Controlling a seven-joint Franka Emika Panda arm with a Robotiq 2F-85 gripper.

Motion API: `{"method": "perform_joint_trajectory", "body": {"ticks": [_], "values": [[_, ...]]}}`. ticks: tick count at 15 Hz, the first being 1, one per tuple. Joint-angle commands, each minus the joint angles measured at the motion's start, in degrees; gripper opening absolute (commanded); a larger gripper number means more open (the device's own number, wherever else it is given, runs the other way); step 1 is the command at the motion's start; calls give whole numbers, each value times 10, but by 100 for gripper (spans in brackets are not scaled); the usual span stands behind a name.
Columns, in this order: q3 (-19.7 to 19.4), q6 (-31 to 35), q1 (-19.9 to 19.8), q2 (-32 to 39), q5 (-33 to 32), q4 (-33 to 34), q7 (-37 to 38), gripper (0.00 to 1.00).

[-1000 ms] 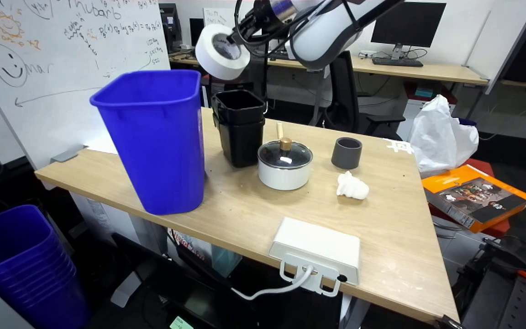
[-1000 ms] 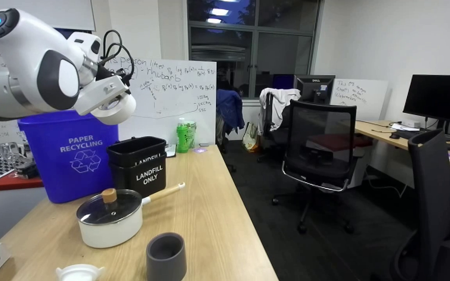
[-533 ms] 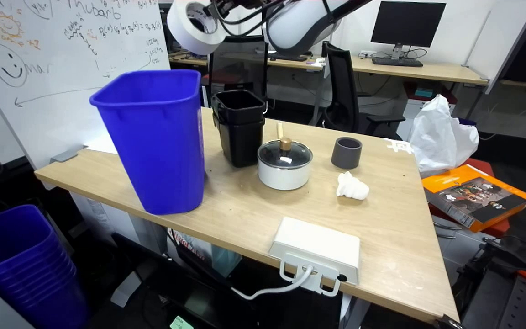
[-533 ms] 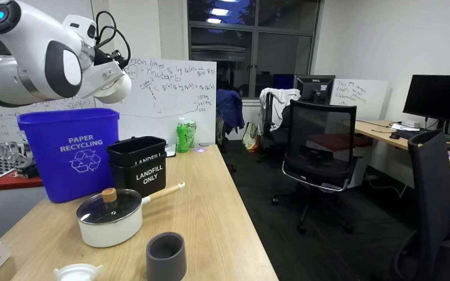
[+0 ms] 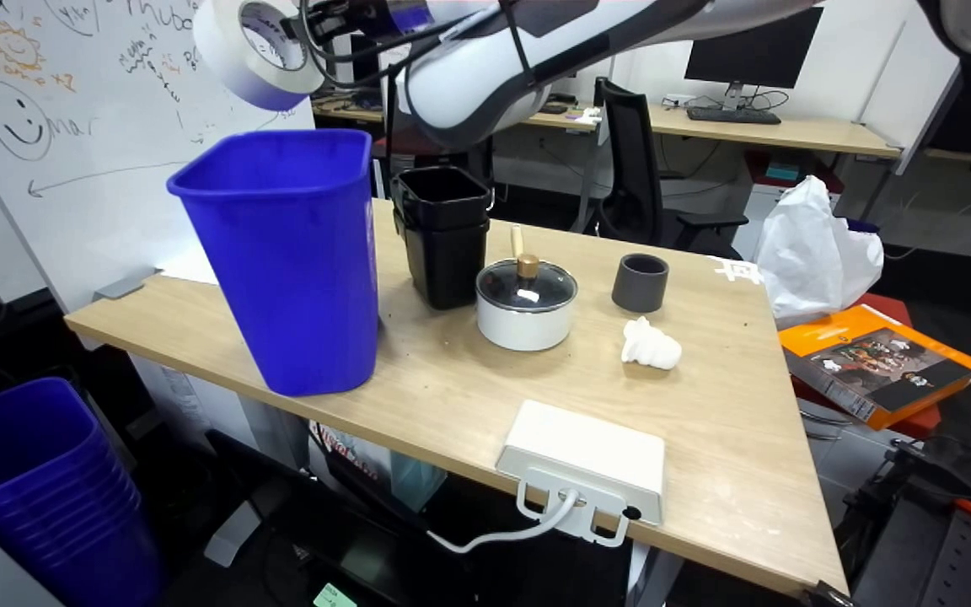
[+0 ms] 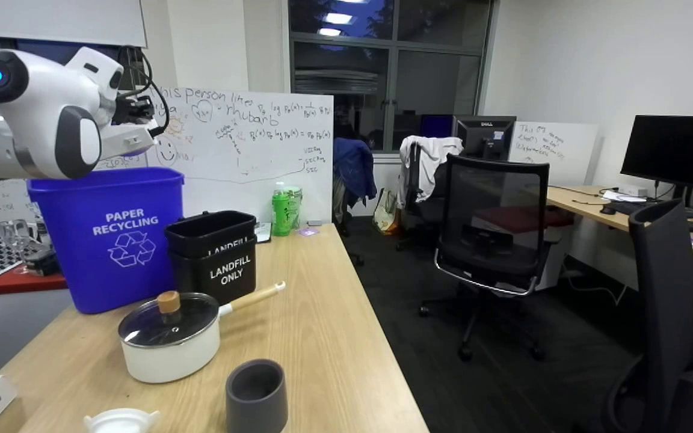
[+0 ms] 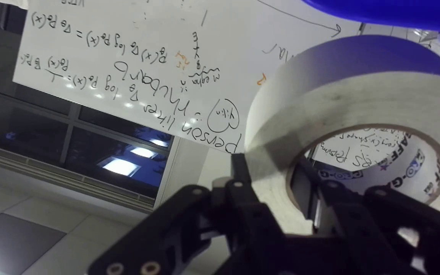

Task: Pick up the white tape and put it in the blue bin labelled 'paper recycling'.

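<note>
The gripper grasps the white tape: in the wrist view, one finger is placed outside of the ring and the other goes into its hole, so that the wall of the roll is pinched between the two. The tape is in the air, tilted, and one can see printed letters on its inner core. In an exterior view it appears higher than the blue bin, with a gap between it and the rim; whether it is exactly over the opening, I cannot tell. The robot arm hides most of the tape in an exterior view. The blue bin stands upright on the wooden table, and one side carries the white words "PAPER RECYCLING". Just beside it are two black bins, one set inside the other. Near these stands a white pot with a glass lid and a wooden knob. A grey cup and a small white object are also on the table, and a white box sits at its edge. Behind the blue bin there is a whiteboard with handwriting.
</note>
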Motion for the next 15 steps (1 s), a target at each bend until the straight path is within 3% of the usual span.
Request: {"method": "perform_joint_trajectory", "body": {"ticks": [1,7,11,15], "values": [[70,7,-21,51,-36,63,1,55],[133,0,-47,75,-79,90,-4,98],[142,0,-65,69,-91,81,-4,100],[96,-70,-83,20,-69,31,1,100]]}}
